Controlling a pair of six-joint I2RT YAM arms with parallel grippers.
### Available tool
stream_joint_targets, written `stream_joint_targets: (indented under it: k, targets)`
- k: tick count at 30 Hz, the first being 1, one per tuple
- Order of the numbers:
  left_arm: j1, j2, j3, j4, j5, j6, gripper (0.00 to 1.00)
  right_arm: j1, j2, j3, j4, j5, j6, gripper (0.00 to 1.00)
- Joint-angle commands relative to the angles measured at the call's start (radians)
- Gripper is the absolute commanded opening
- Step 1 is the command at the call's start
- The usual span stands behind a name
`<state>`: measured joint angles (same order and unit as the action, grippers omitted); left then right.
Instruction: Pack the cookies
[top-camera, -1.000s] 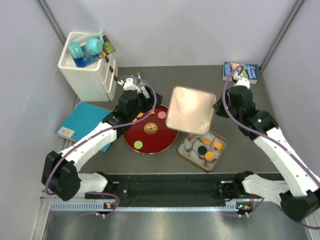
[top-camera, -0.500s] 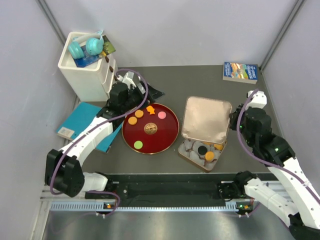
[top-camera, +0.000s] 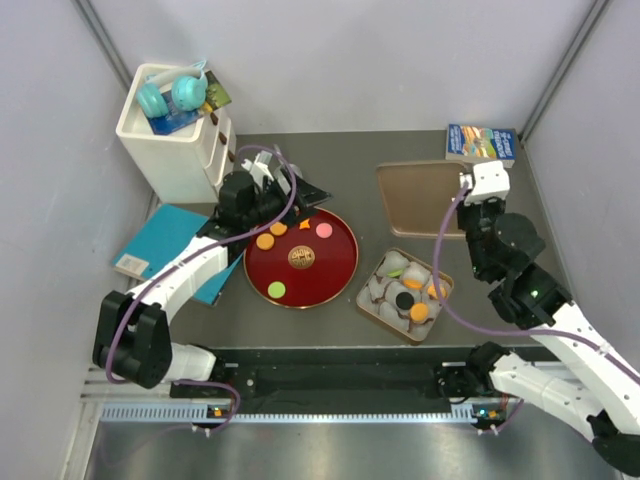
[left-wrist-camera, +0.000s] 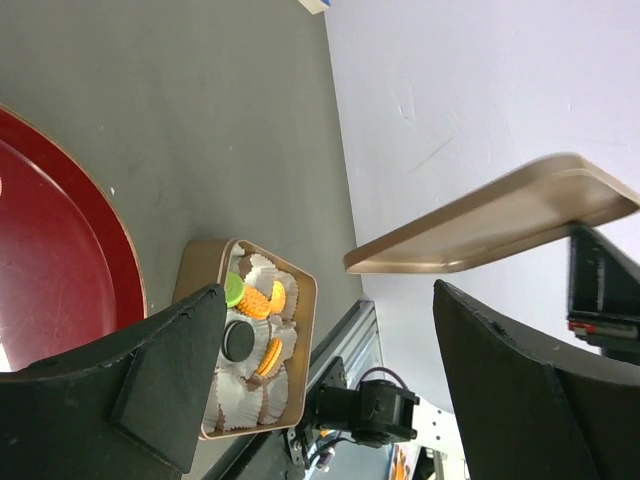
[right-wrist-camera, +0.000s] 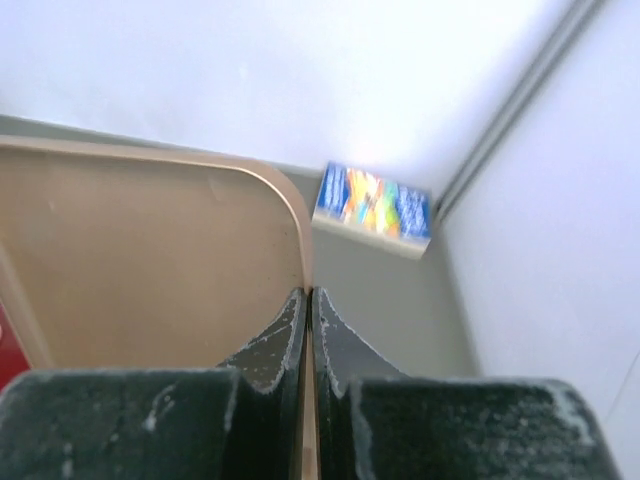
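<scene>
Several cookies lie on the dark-red plate: orange ones, a pink one and a green one. The open tin holds white paper cups with orange, black and green cookies; the left wrist view shows it too. My right gripper is shut on the rim of the tin's tan lid, held off the table behind the tin, as the right wrist view shows. My left gripper hangs open and empty over the plate's far edge.
A white drawer box with blue headphones stands at the back left. A teal notebook lies left of the plate. A colourful book lies at the back right corner. Grey walls close in both sides.
My right arm has carried the lid from above the tin back toward the far right. The left gripper moved only a little and is still over the plate's far edge.
</scene>
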<state>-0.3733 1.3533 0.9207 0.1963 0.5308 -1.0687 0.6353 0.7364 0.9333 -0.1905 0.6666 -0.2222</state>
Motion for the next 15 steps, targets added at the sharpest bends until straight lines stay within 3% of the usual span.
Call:
stream_joint_targets:
  k: [1, 2, 6, 11, 15]
  targets:
    - [0.008, -0.014, 0.001, 0.068, -0.002, 0.015, 0.88, 0.150, 0.037, 0.010, 0.391, 0.088, -0.418, 0.00]
    - [0.010, -0.014, 0.006, 0.060, -0.005, 0.025, 0.88, 0.174, 0.052, -0.020, 0.434, 0.091, -0.544, 0.00]
    - [0.023, -0.019, 0.023, 0.031, -0.002, 0.038, 0.88, 0.280, 0.070, -0.080, 0.627, 0.116, -0.758, 0.00]
    - [0.068, -0.068, 0.027, -0.055, -0.051, 0.091, 0.88, 0.458, 0.080, -0.240, 1.038, 0.160, -1.196, 0.00]
    - [0.112, -0.103, 0.015, -0.090, -0.092, 0.089, 0.89, 0.543, 0.069, -0.297, 1.146, 0.192, -1.364, 0.00]
